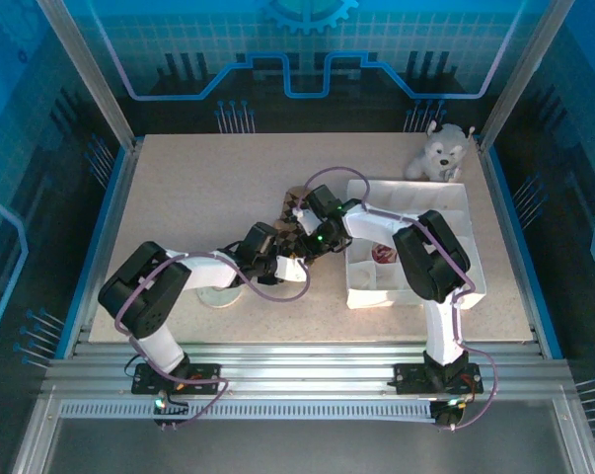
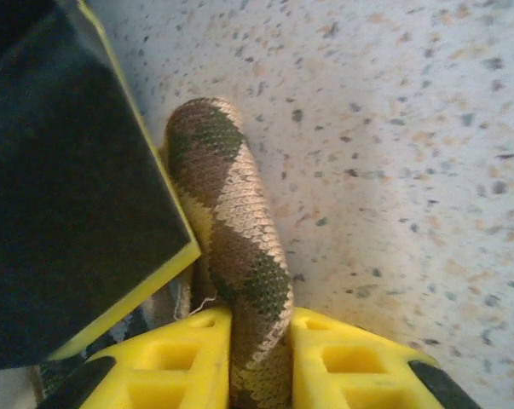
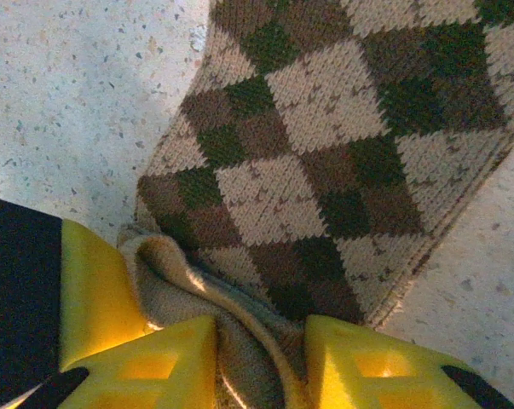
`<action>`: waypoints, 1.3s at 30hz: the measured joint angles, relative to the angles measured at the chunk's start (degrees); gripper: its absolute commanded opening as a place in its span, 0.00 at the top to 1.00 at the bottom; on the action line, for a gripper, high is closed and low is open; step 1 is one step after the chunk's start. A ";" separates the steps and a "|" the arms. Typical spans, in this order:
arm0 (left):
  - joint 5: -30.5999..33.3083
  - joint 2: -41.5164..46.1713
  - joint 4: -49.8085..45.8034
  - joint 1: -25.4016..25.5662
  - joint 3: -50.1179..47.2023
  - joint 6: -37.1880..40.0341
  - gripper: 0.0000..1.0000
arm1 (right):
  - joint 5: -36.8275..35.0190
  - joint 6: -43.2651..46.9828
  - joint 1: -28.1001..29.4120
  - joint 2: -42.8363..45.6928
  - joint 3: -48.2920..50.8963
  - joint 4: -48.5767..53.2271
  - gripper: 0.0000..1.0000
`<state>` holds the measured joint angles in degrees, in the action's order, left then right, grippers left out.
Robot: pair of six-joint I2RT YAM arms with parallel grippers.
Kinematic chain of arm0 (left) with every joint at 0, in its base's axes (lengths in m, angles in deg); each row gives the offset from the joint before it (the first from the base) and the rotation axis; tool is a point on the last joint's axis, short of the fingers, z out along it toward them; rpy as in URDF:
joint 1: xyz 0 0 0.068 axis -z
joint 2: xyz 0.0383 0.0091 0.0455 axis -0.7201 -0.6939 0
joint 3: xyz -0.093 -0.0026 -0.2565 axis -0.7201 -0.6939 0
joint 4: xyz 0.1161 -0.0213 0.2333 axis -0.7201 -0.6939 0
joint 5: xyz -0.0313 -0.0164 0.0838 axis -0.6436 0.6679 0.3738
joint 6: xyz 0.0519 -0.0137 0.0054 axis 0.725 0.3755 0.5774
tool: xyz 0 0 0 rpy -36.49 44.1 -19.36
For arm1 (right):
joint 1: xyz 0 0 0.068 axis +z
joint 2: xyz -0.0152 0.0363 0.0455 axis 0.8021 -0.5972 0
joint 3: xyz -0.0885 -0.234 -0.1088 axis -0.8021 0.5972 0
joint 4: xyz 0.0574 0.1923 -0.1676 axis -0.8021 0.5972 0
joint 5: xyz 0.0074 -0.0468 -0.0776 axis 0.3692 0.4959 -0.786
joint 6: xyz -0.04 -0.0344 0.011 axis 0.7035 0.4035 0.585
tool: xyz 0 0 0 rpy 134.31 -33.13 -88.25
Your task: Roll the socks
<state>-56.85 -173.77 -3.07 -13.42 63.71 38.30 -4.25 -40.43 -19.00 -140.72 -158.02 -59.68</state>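
Observation:
The brown-and-tan argyle sock lies flat on the speckled table ahead of my right gripper. That gripper is shut on a bunched tan fold at the sock's near edge. In the left wrist view a rolled ridge of the argyle sock runs away from my left gripper, whose yellow fingers are shut on it. From above, both grippers meet mid-table over the socks, left gripper just below right gripper.
A white compartment tray sits right of the grippers, with a small dark red thing in one cell. A grey-white plush dog sits at the back right. A pale round object lies under the left arm.

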 measured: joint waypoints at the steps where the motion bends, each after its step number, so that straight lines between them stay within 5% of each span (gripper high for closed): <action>1: 0.26 -0.15 0.11 0.00 0.28 0.44 1.00 | 0.26 -0.02 -0.22 0.00 0.00 0.13 0.66; 9: -0.46 1.20 -10.45 0.42 4.74 -2.36 1.00 | 4.02 -1.73 -3.17 7.65 10.05 -6.14 0.51; 25: -19.32 0.66 -36.57 -2.32 20.22 -20.15 1.00 | 6.60 0.72 -4.76 22.86 31.47 -27.96 0.54; 39: -21.66 -2.64 -40.96 2.69 22.64 -39.98 1.00 | 14.16 14.67 -6.82 35.58 40.19 -32.94 0.50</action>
<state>-78.51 -176.41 -44.03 -10.73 86.36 -1.68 9.91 -25.76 -25.82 -105.14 -117.82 -92.62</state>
